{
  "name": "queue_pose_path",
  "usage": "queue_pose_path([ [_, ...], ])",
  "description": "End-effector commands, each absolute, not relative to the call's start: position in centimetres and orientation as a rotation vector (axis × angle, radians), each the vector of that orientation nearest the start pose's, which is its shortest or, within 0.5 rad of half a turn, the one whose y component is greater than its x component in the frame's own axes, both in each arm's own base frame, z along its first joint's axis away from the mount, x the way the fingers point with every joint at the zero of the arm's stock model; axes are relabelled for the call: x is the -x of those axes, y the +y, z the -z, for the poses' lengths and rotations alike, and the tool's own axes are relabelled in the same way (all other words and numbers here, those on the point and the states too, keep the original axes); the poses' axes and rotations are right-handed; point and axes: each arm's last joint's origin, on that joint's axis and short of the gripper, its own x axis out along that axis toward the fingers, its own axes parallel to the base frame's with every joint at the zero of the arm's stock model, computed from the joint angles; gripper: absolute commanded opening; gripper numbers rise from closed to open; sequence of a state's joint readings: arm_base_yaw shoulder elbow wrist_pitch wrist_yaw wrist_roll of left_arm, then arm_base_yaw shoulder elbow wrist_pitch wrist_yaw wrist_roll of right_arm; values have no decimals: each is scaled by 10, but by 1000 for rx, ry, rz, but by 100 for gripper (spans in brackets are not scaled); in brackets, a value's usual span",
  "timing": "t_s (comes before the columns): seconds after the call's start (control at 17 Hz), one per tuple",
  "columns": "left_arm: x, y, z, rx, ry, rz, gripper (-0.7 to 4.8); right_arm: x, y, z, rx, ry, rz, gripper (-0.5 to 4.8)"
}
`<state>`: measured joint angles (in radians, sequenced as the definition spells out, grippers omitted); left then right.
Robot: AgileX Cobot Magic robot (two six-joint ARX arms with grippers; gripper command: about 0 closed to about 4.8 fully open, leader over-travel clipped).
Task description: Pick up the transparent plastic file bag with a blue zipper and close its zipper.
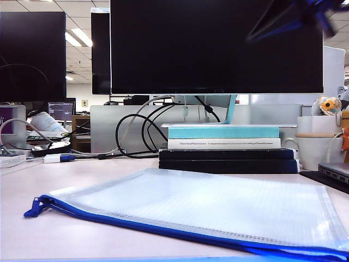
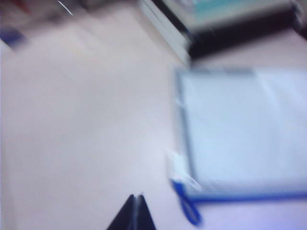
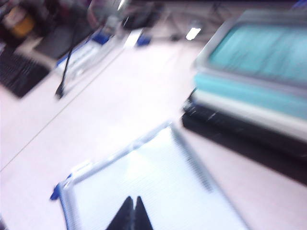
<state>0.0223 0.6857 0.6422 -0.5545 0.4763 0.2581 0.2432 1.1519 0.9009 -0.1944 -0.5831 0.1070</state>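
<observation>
On our left, the left gripper (image 2: 136, 200) hangs over bare table (image 2: 81, 120), jaws together, beside the bag's (image 1: 207, 204) pull loop (image 2: 189, 211). The right gripper (image 3: 133, 203), pinched too, hovers above the flat bag; unopened, we'd just shove it.

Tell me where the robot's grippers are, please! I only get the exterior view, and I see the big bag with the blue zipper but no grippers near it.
Observer: In the left wrist view, the left gripper is over bare table, beside the file bag corner where the zipper pull lies.
Operator: Is it open?
Observer: No, its jaws are shut together and hold nothing.
Operator: And the other one?
Observer: The right wrist view shows the right gripper, jaws shut too, above the file bag's mesh face.
</observation>
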Motion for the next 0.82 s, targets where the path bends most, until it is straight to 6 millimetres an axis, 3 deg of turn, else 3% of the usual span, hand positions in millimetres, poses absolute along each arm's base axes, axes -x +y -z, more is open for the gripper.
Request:
queue_pose_path([
  [0.06,-154,-26,-263,-138,593,637,-6,-242,96,-295,-164,529,-908,-8],
  [0.18,-163,-46,-256,-238,645,723,-6,-245,109,-284,-139,578,-951,-8],
  [0.35,-183,-78,-223,-364,852,701,-6,-245,124,-270,-76,632,-998,-8],
  [0.53,-194,-84,-203,-361,955,747,-6,-237,127,-261,42,704,-961,-7],
  [0.65,-198,-88,-193,-340,995,789,-6,-229,143,-260,66,710,-1025,-6],
  [0.71,-198,-94,-192,-364,978,827,113,-226,149,-258,84,710,-1051,39],
  [0.76,-197,-98,-192,-402,971,824,161,-227,149,-258,87,708,-1046,46],
  [0.82,-196,-100,-192,-427,968,809,161,-227,149,-258,88,705,-1045,45],
])
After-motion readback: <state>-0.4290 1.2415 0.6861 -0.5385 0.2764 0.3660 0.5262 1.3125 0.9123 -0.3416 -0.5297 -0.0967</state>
